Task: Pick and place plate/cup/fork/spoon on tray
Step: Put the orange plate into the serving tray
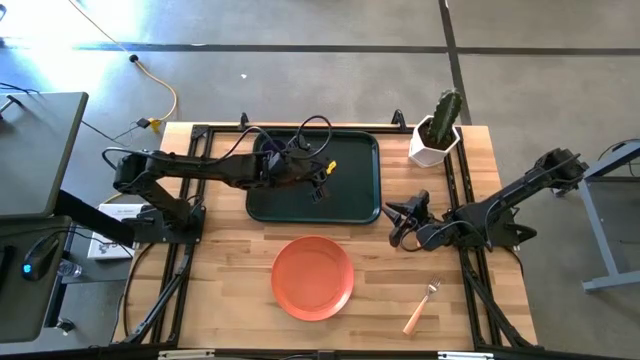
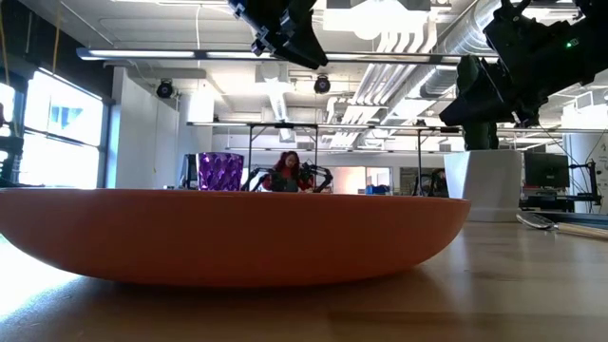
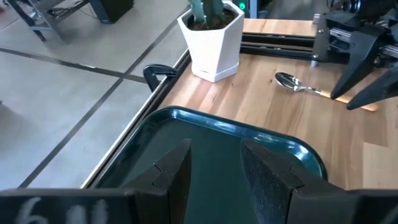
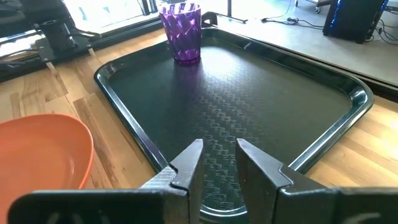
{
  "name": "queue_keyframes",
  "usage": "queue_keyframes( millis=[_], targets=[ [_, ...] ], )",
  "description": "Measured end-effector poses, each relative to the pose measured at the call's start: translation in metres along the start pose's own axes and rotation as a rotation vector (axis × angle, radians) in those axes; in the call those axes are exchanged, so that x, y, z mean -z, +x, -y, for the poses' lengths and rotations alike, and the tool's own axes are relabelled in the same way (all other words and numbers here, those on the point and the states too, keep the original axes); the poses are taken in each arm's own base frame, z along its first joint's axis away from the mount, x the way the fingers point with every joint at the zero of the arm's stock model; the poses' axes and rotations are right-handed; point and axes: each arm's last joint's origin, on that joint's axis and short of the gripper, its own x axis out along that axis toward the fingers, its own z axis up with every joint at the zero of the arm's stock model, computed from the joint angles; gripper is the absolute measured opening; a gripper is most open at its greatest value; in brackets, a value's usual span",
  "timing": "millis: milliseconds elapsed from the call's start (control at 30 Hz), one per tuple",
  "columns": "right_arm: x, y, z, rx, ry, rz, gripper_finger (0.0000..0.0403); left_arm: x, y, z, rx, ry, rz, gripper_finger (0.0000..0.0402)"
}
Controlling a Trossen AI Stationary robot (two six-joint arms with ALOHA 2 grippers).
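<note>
The left gripper is hovering over the dark green tray, its fingers parted and grasping nothing. The purple faceted cup is standing upright inside the tray near one corner. The orange-red plate is lying on the table just in front of the tray. The right gripper is waiting beside the tray's right edge, fingers apart and empty. The spoon is lying near the white cactus pot; the wooden-handled fork is resting right of the plate.
</note>
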Motion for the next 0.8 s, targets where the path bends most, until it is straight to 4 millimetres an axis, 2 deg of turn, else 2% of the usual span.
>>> queue_keyframes(
  millis=[333, 800],
  targets=[
    [0.0, 0.0, 0.0, 0.0, 0.0, 0.0, 0.0082, -0.004, 0.0, 0.001, 0.009, -0.047, 0.037, 0.0129],
    [0.0, 0.0, 0.0, -0.002, -0.002, -0.002, 0.0082, -0.016, 0.001, -0.006, -0.014, 0.023, 0.15, 0.0129]
  ],
)
